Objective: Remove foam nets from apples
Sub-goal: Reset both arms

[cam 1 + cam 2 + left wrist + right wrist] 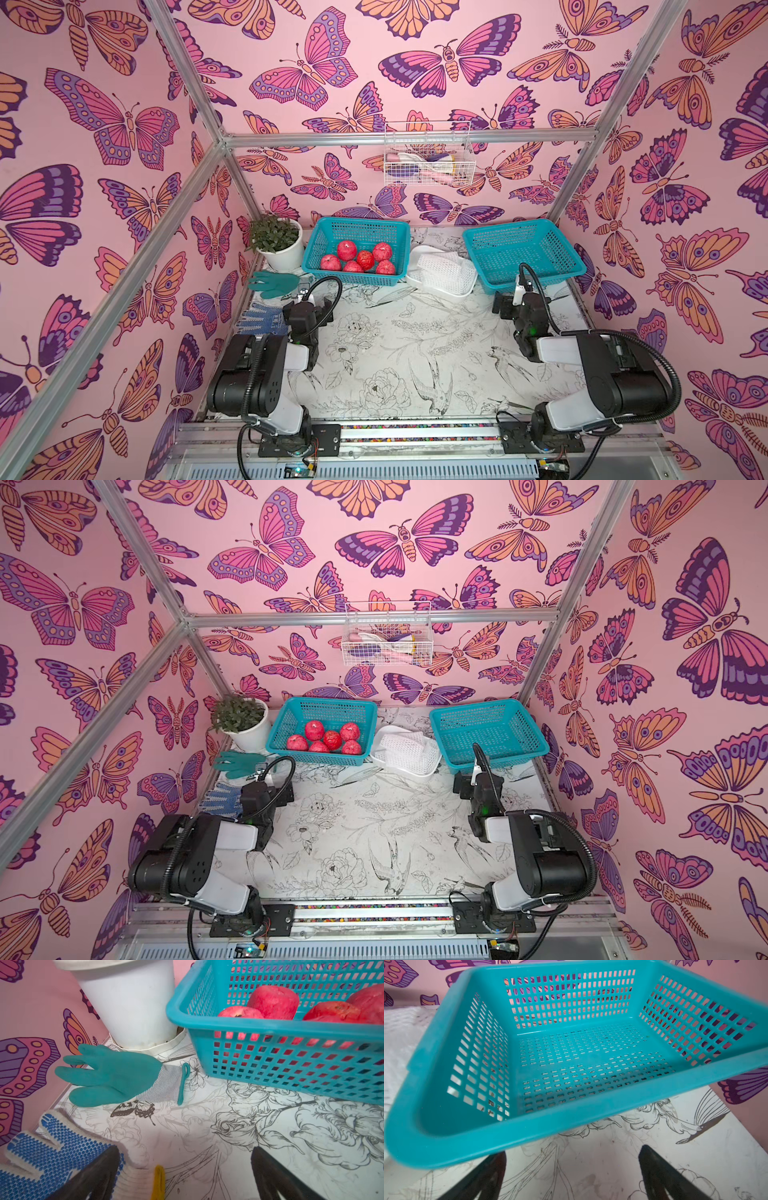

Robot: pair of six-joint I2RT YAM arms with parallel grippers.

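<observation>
While the left gripper (186, 1148) and right gripper (572, 1150) gape empty, round red apples (357, 257) sit in a slotted teal plastic basket (374, 278) beside crumpled white diamond-mesh foam nets (442, 266).

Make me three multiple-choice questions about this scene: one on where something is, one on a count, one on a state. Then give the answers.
1. Where do the apples lie?
A: in the teal basket beside the potted plant
B: in a cardboard box
C: on a plate

2. How many apples are there?
A: four
B: six
C: nine

3. How is the right claw?
A: shut on an apple
B: shut, with nothing in it
C: open, holding nothing

Answers:
1 A, the red fruit sits inside that basket in both top views.
2 B, six can be counted in a top view.
3 C, its fingers stand wide apart with nothing between them in the right wrist view.
</observation>
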